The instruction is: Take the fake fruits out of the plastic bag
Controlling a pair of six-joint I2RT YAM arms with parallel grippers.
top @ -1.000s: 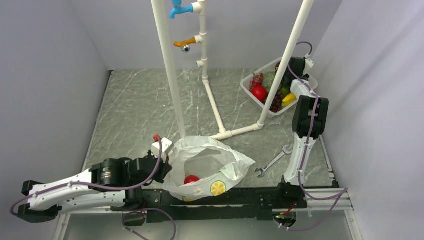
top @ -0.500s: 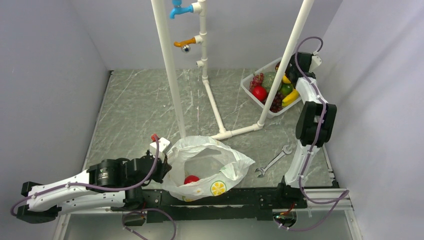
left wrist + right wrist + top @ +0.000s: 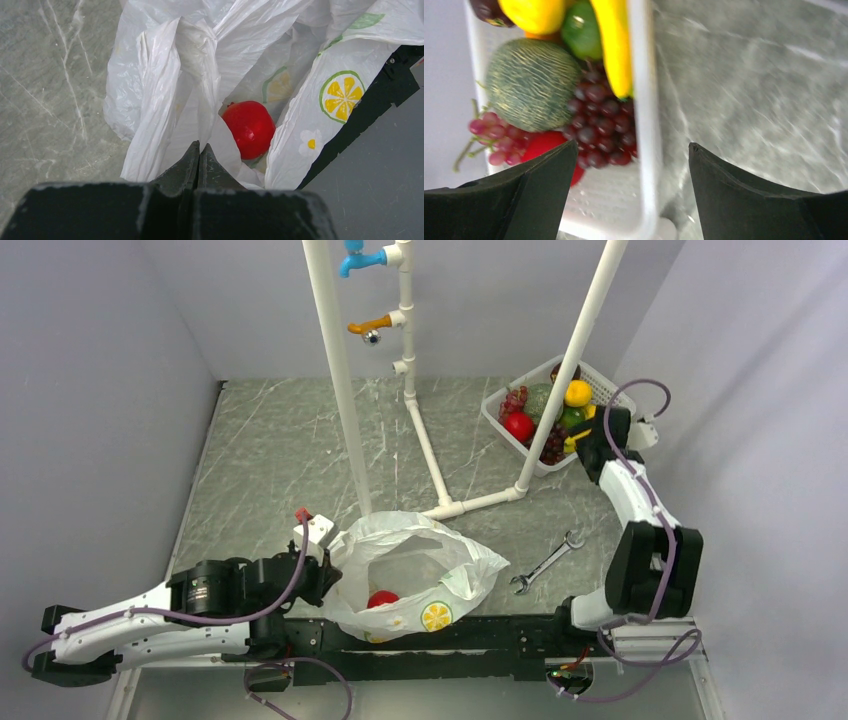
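The plastic bag (image 3: 420, 575) lies open at the near edge, white with lemon prints. One red apple (image 3: 382, 599) lies inside it; it also shows in the left wrist view (image 3: 248, 128). My left gripper (image 3: 199, 146) is shut on the bag's left rim (image 3: 165, 100). My right gripper (image 3: 631, 150) is open and empty above the near rim of the white basket (image 3: 500, 420) at the back right. The basket holds a red apple (image 3: 518, 426), a banana (image 3: 613, 45), a light red grape bunch (image 3: 494, 135) and a yellow-orange round fruit (image 3: 577, 393).
The basket also holds a green netted melon (image 3: 531, 85), dark purple grapes (image 3: 599, 125) and a green fruit (image 3: 581, 31). A white pipe frame (image 3: 440, 465) with taps stands mid-table. A wrench (image 3: 545, 562) lies right of the bag. Walls close in on both sides.
My right arm has moved over the basket toward its near right rim, leaving the yellow-orange fruit in view in the basket. My left gripper has stayed in place on the bag rim.
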